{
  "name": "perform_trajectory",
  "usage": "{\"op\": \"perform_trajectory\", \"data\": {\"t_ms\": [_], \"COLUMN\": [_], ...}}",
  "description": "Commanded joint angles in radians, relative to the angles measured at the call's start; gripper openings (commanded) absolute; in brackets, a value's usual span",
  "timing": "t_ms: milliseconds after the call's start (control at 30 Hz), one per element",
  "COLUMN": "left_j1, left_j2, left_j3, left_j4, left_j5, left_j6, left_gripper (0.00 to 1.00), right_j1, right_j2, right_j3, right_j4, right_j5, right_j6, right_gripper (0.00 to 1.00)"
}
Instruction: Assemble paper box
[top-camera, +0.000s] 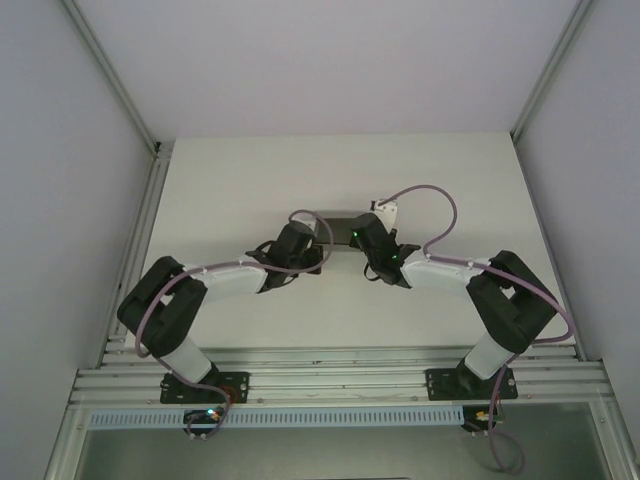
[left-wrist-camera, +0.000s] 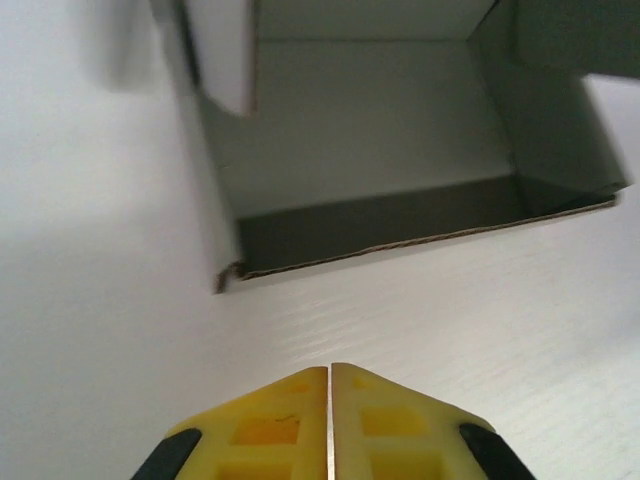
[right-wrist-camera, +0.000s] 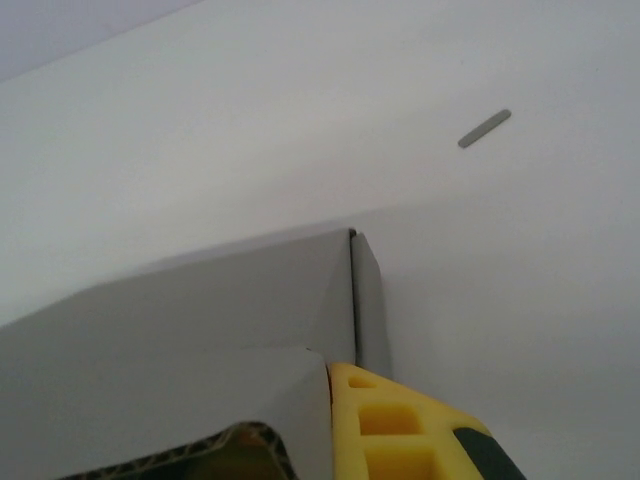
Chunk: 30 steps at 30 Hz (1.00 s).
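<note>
Left gripper (left-wrist-camera: 329, 368): bottom centre of the left wrist view, yellow fingers pressed tight together with nothing between them, over bare table (left-wrist-camera: 450, 310).
Paper box (left-wrist-camera: 360, 130): across the upper half of the left wrist view. Its open side faces the camera, the grey inside is on show, and a pale flap hangs in at upper left. It sits apart from the left fingertips.
Box from above: the grey card (top-camera: 340, 216) lies mid-table, right between the two wrists.
Right gripper (right-wrist-camera: 332, 372): bottom centre of its own view, clamped on a card panel of the box (right-wrist-camera: 220, 300). One yellow finger lies flat against the panel; the other is hidden behind it.
Table mark (right-wrist-camera: 485, 128): a small grey slot, upper right of the right wrist view.
</note>
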Motion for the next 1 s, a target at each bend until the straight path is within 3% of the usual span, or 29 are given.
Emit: {"op": "perform_trajectory", "data": {"t_ms": [0,67,100,167,233,400,467,667,767,967], "left_j1": [-0.012,-0.013,-0.013,-0.014,-0.015,-0.004,0.045,0.300,0.340,0.346], "left_j2": [0.031,0.002,-0.035,-0.125,-0.239,-0.470,-0.493,-0.273,-0.074,0.310], "left_j3": [0.046,0.037,0.017,-0.019,-0.036,0.039,0.085,0.243,0.394,0.728], "left_j4": [0.001,-0.035,-0.054,-0.097,-0.186,-0.497,-0.555,-0.471,-0.422,-0.567], "left_j5": [0.096,0.075,0.051,0.011,-0.026,-0.158,-0.149,0.190,0.350,0.532], "left_j6": [-0.006,0.009,0.011,0.015,0.020,0.029,0.024,0.061,0.144,0.323], "left_gripper": [0.07,0.09,0.14,0.37,0.54,1.00,1.00,1.00,1.00,1.00], "right_j1": [0.023,0.024,0.025,0.026,0.028,0.028,0.028,0.027,0.025,0.008], "right_j2": [0.035,0.027,0.023,0.019,0.019,0.030,0.038,0.076,0.098,0.100], "right_j3": [-0.033,-0.041,-0.048,-0.059,-0.072,-0.118,-0.137,-0.138,-0.117,-0.113], "right_j4": [-0.130,-0.131,-0.125,-0.121,-0.125,-0.087,-0.051,-0.016,-0.027,-0.019], "right_j5": [-0.065,-0.051,-0.048,-0.045,-0.038,-0.057,-0.086,-0.145,-0.148,-0.196], "right_j6": [-0.004,-0.019,-0.038,-0.071,-0.101,-0.190,-0.241,-0.361,-0.389,-0.414], "right_gripper": [0.00,0.00,0.00,0.00,0.00,0.00,0.00,0.00,0.00,0.00]}}
